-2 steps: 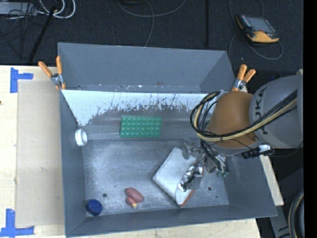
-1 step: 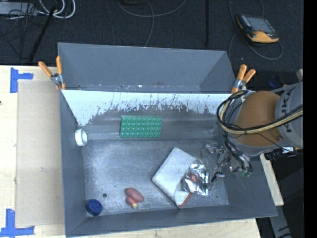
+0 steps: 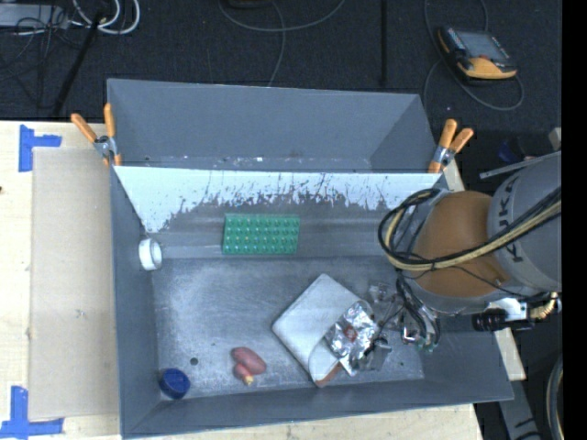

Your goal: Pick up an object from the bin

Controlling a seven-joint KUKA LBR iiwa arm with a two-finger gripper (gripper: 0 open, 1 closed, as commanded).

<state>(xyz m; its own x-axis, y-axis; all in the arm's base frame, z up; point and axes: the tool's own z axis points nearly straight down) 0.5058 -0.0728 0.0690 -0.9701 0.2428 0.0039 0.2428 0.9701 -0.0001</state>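
Note:
My gripper (image 3: 409, 323) hangs low at the bin's right side, just right of a crumpled silver foil lump (image 3: 356, 332). The foil lies on the right corner of a flat white pad (image 3: 308, 324), which rests tilted in the lower middle of the bin. A thin brown stick (image 3: 332, 374) pokes out under the foil toward the front wall. I see nothing held between the gripper's fingers.
A green studded block (image 3: 261, 234) lies at the foot of the back wall. A small white roll (image 3: 149, 253) sits at the left wall, a blue cap (image 3: 173, 383) in the front left corner, and a pink lump (image 3: 247, 363) near the front. The arm's orange cover and cables hang over the right side.

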